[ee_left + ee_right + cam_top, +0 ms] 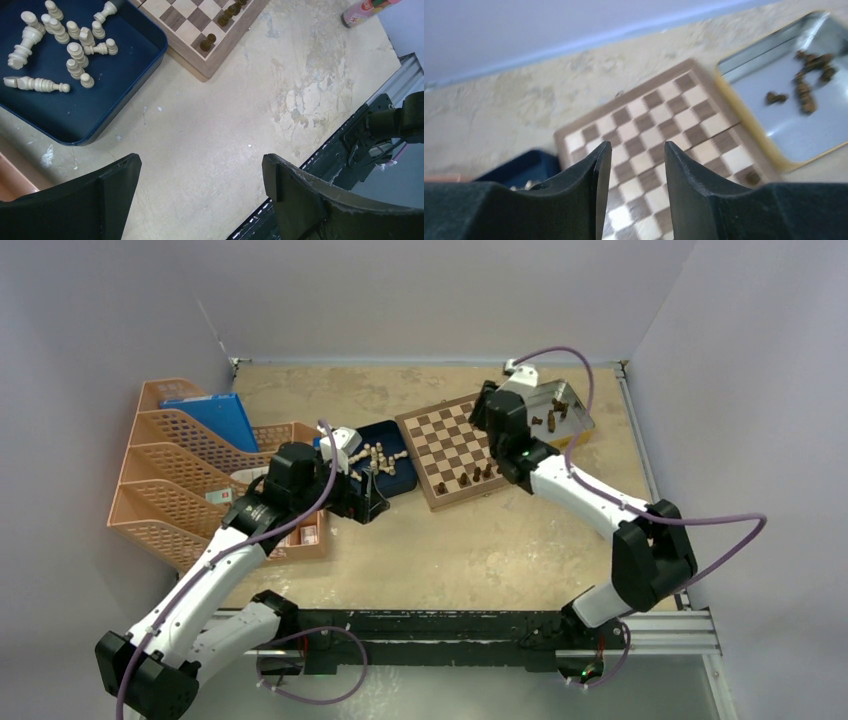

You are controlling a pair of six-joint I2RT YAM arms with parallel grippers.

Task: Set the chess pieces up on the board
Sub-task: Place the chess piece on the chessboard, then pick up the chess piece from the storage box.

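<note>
The left fingers [117,192] stand wide apart with nothing between them, hanging over bare bench [225,125]. Just beyond them is a dark blue tray [117,87] holding cream pieces [75,52], some upright and several lying on their sides. The left side of the board [220,55] touches or nearly touches the tray's right edge. In the top view, these fingers sit off the tray's near side, between the tray and the orange racks [175,475] on the left.

The right fingers [584,195] show a narrow gap and grip nothing. They hover over the board, whose checks fill the space beyond the tips in the blurred wrist view. In the top view, this arm reaches to the board's far right corner, beside a silver tin [572,418].

The board lies tilted at mid-bench, between the tray and the tin. A few dark pieces [470,478] stand in a row along its near edge, and the other squares are bare. More dark pieces are scattered in the tin, most of them towards its far end, and how they lie cannot be told.
</note>
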